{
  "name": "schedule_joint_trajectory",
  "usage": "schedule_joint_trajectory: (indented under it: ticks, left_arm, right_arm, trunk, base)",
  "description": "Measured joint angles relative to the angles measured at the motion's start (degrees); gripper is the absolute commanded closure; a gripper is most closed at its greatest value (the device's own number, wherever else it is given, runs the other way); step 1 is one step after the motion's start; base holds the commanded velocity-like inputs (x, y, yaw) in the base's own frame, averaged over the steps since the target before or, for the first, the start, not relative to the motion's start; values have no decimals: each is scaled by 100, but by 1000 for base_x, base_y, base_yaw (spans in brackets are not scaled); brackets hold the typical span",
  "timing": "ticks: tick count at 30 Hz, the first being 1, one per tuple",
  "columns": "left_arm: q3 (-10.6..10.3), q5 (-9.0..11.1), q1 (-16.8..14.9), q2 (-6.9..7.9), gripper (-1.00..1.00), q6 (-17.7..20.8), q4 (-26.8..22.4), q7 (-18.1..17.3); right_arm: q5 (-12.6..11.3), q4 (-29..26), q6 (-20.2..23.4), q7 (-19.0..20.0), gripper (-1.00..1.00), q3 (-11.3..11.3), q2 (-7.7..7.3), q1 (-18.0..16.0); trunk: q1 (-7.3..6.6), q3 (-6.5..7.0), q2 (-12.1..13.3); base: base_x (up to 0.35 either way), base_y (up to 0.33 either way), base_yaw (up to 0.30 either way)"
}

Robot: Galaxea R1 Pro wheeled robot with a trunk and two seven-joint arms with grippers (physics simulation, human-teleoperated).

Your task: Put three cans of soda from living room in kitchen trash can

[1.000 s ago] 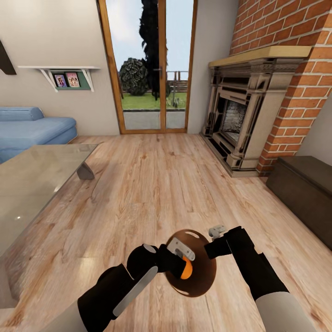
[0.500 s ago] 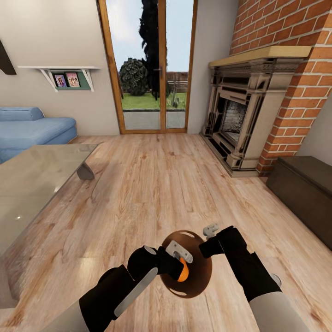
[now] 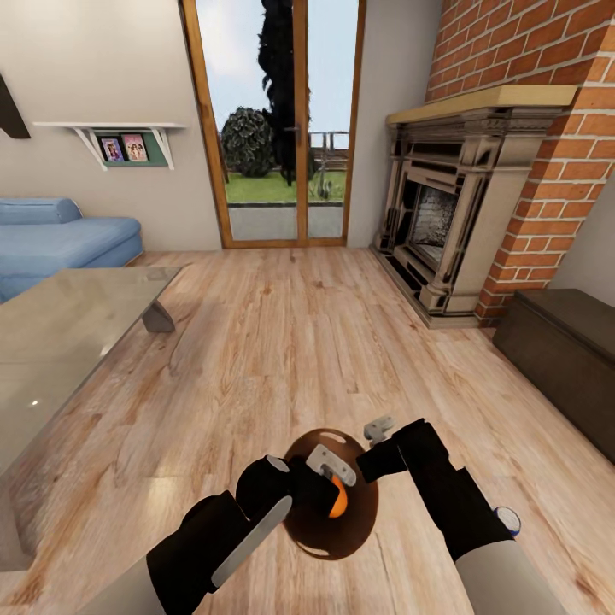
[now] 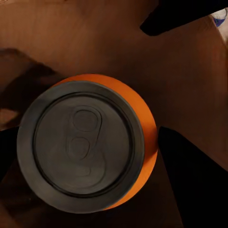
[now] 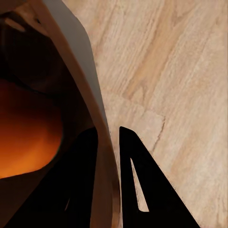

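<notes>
The soda can (image 4: pixel 88 145), likely light, rigid and slick-walled, is gripped across its sides by the left gripper (image 3: pixel 329 483) and held inside the trash can (image 3: pixel 359 521); a mid-body grip is judged safest. The bin's thin rim, probably easily bent, is pinched by the right gripper (image 5: pixel 108 166). The can's grey top is seen in the left wrist view, the rim pinch in the right wrist view, the wood floor (image 3: pixel 282 342) and fireplace (image 3: pixel 444 213) in the head view.
</notes>
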Motion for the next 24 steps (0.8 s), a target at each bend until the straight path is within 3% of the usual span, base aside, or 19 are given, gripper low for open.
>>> schedule_joint_trajectory:
  ticks: [5,6,24]
  left_arm:
    - [0,-2,0,-1,100,-5,47,0]
    - [0,-5,0,-1,-100,-6,96,0]
    - [2,33,0,7,-100,-164,381,-24]
  right_arm:
    - [136,-45,-49,-14,100,3,1,-1]
    - [102,-71,-37,-12,100,4,1,-1]
    - [62,-121,-22,-6,100,-1,13,0]
  trunk:
    - [0,0,0]
    - [0,0,0]
    - [0,0,0]
  base:
    - [0,0,0]
    - [0,0,0]
    - [0,0,0]
